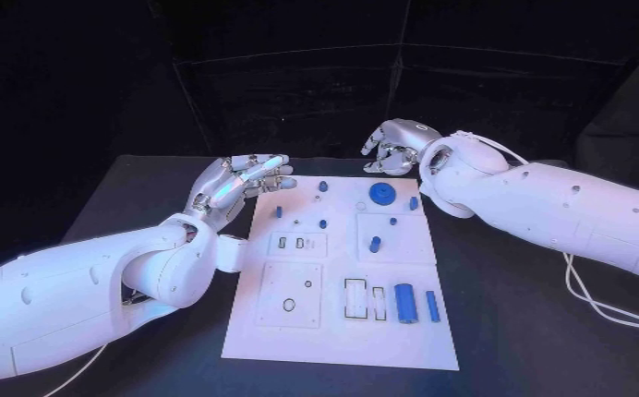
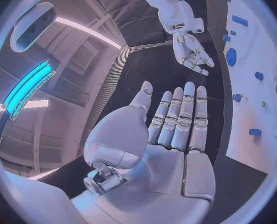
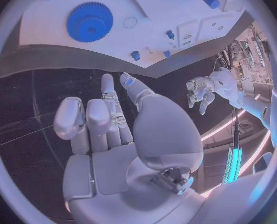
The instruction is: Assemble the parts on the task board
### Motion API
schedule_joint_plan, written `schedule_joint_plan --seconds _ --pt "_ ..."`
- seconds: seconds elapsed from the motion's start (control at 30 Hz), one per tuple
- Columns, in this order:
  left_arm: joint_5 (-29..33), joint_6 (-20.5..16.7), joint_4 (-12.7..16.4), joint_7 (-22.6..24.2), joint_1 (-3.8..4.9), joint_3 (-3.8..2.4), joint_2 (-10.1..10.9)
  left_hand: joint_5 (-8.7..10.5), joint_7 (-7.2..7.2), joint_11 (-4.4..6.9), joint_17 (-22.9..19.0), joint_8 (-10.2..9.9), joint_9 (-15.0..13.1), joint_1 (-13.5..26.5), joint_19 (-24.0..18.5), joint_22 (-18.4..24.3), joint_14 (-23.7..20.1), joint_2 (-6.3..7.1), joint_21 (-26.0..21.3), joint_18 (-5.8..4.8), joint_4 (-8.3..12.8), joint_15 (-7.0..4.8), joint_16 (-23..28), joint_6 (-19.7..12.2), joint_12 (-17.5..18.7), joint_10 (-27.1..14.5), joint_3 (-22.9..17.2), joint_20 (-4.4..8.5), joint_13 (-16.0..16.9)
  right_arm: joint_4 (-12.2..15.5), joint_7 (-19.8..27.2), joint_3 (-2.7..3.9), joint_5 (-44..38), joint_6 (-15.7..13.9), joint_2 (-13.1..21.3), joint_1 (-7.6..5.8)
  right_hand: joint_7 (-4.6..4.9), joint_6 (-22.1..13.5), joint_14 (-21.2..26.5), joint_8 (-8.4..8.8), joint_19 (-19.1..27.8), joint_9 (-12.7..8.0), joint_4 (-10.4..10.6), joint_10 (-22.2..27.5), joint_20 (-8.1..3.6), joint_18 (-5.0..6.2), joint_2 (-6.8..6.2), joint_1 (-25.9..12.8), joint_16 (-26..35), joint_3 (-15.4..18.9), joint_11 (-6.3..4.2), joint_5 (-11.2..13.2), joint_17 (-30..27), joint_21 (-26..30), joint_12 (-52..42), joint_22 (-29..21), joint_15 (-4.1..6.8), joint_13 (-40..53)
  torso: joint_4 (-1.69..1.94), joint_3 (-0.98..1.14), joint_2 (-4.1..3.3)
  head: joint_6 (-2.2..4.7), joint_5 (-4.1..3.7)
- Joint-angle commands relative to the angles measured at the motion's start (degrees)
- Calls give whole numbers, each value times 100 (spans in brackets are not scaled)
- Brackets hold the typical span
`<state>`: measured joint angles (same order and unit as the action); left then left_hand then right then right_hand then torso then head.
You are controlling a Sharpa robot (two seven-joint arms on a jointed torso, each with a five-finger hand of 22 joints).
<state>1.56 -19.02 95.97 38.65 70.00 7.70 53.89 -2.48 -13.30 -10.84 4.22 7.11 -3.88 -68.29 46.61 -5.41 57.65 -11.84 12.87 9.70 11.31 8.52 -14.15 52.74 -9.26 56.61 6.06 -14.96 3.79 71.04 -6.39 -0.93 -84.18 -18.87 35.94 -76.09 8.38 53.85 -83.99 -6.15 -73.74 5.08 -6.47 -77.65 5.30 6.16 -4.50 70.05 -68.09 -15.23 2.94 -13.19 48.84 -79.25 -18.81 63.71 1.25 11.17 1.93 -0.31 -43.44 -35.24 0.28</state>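
Both hands' fingers [image 1: 259,174] off task board [image 1: 340,323]

The white task board [image 1: 340,318] is lying flat mid-table, carrying a blue gear [image 1: 382,194] near its far edge and 2 blue cylinders [image 1: 404,303] lying side by side near its right edge.

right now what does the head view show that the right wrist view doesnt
Head view alone: the two blue cylinders at the task board's near end, the rectangular slots beside them, and the right robot hand from outside, past the board's far edge. Right wrist view alone: that robot hand's palm with two fingers curled in. Both: the blue gear, the board, and the open left robot hand.
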Motion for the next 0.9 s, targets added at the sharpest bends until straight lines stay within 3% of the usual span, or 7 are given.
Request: schedule_joint_plan --seconds 0.03,0.13,0.2,0.27,0.4,0.67,0.9 --pt "20 85 -9 324 13 -4 3 -21 -68 8 -7 -20 7 -5 41 9 37 -35 -28 85 35 -8 39 31 35 45 -14 -13 -5 213 -223 32 558 401 229 -21 -53 -6 -179 -1 -217 -18 99 -39 -72 -162 -107 -41 -482 194 -55 -19 755 -165 -673 347 59 594 -63 20 29 11 -21" --pt "21 92 -28 323 15 -4 -5 -21 -66 10 -8 -21 6 -5 45 11 40 -37 -30 85 42 -9 44 38 38 51 -17 -12 -5 306 -325 51 628 653 415 -27 -37 -74 -271 41 -404 -43 233 46 -65 -221 -108 -51 -1008 414 -33 -18 1632 -309 -2343 654 42 2349 -85 30 27 16 -28" --pt "22 99 -41 322 15 -4 -14 -21 -66 10 -8 -21 6 -5 45 11 40 -37 -30 85 42 -9 44 38 38 51 -17 -12 -5 315 -366 57 651 772 472 -28 -12 -116 -271 24 -538 -39 356 504 28 -261 -46 179 -1361 696 53 -48 2196 -430 -3978 907 -63 4132 -84 32 26 18 -52" --pt "22 113 -58 320 15 -4 -30 -21 -66 10 -8 -21 6 -5 45 11 40 -37 -30 85 42 -9 44 38 38 51 -17 -12 -5 290 -398 60 670 918 499 -28 74 -297 -331 87 -678 -69 497 196 55 -309 -39 69 -1534 844 99 13 2570 -523 -4599 1143 -86 4811 -70 29 19 17 -79" --pt "22 133 -86 315 14 -4 -57 -21 -66 10 -8 -21 6 -5 45 11 40 -37 -30 85 42 -9 44 38 38 51 -17 -12 -5 209 -420 60 650 1085 448 -20 110 -440 -364 77 -888 -74 570 78 95 -377 -35 132 -1650 968 134 24 2811 -660 -5030 1483 -119 5304 -62 32 13 15 -96" --pt "22 160 -126 307 13 -4 -91 -20 -62 14 -10 -22 5 -7 51 15 46 -42 -33 86 52 -10 51 49 43 62 -24 -12 -4 -8 -405 56 452 1202 259 30 120 -624 -396 46 -1097 -74 618 21 121 -443 0 275 -1755 1041 152 24 3038 -793 -5291 1819 -142 5616 -32 14 14 1 -137" --pt "22 176 -133 298 13 -4 -100 -20 -62 14 -10 -22 5 -7 52 16 46 -43 -33 86 52 -10 51 49 43 62 -24 -11 -3 -146 -346 50 172 1253 114 106 97 -511 -404 -98 -1129 -30 588 -123 120 -454 48 384 -1789 1032 135 -68 3109 -818 -5566 1880 -134 5939 -44 13 18 -14 -125"
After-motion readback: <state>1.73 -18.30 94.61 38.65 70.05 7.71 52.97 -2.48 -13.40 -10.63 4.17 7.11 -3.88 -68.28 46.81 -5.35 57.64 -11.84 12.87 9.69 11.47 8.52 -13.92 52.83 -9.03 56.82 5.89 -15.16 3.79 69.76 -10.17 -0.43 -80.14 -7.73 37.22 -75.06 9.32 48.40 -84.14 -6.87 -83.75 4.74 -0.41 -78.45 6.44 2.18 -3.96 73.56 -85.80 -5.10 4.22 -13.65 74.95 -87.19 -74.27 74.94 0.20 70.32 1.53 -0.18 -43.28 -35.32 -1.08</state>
